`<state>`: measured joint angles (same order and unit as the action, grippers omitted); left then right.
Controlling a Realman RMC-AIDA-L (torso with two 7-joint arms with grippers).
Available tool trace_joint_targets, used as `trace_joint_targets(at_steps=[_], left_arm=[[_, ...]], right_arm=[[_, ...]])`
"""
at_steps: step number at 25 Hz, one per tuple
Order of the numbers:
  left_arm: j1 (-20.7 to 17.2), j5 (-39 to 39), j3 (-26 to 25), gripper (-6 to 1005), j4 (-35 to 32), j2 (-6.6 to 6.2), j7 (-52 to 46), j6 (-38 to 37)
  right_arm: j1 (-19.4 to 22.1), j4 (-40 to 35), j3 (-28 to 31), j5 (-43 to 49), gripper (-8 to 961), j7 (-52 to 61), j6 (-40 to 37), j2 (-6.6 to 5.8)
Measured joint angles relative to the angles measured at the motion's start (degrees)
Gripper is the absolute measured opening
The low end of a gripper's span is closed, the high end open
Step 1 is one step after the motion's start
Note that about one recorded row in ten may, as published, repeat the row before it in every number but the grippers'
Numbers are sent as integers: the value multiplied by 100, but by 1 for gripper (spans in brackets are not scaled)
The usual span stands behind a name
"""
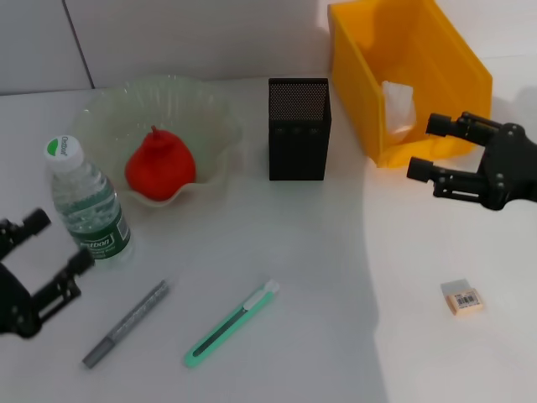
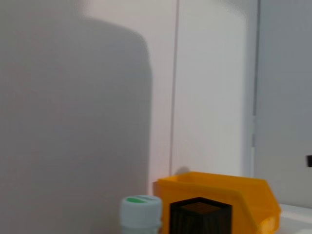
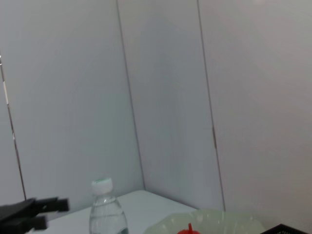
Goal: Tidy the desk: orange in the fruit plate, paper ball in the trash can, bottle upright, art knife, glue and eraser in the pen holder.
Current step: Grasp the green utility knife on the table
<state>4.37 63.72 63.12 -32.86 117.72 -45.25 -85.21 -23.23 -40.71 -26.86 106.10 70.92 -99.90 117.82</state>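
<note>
Lying well below the wide-open right gripper (image 1: 425,148), the eraser (image 1: 461,298) rests alone; left gripper (image 1: 57,243), also spread, flanks the upright bottle (image 1: 86,204).

This looks like a robot test room made up like a desk, not a real home or office. The bench (image 1: 319,277) is flat, white and bare, with plain pale wall panels (image 3: 165,97) behind it and thin seams running between them. A few small things are spread out with gaps between them: a black mesh pen holder (image 1: 299,128), a yellow plastic bin (image 1: 436,59), a clear wavy fruit plate (image 1: 210,126) and a water bottle (image 1: 86,204).
</note>
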Motion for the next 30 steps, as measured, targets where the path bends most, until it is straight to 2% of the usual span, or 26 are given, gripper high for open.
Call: trace_joint_targets(at_steps=[1, 3, 5, 7, 10, 15, 24, 27, 30], left_arm=[[0, 0, 0, 733, 0, 0, 0, 0], [-206, 705, -31, 733, -47, -58, -6, -771], [-204, 863, -33, 733, -47, -54, -43, -834], [-204, 863, -33, 733, -47, -54, -43, -834], [-137, 1067, -35, 732, -18, -36, -60, -838], [-85, 1170, -38, 732, -5, -32, -66, -838], [-162, 1179, -138, 731, 7, -42, -79, -850], [-197, 1178, -232, 730, 8, -28, -101, -885], [-117, 1417, -195, 729, -76, -6, -472, -897]], right_arm=[[-6, -114, -8, -20, 828, 144, -2, -2], [-43, -399, -47, -23, 828, 512, -6, -3], [-171, -1056, -205, 187, 827, 1435, -13, -20], [-207, -1283, -333, 292, 827, 1701, -26, -38], [-334, -1970, -906, 673, 827, 2409, -70, -75], [-680, -2943, -1679, 1569, 826, 3300, -254, -57], [-1569, -3416, -2321, 2178, 825, 3597, -918, -156], [-1833, -3543, -2374, 2543, 825, 3876, -922, -120], [-1764, -3648, -2326, 2667, 825, 3821, -893, -53]])
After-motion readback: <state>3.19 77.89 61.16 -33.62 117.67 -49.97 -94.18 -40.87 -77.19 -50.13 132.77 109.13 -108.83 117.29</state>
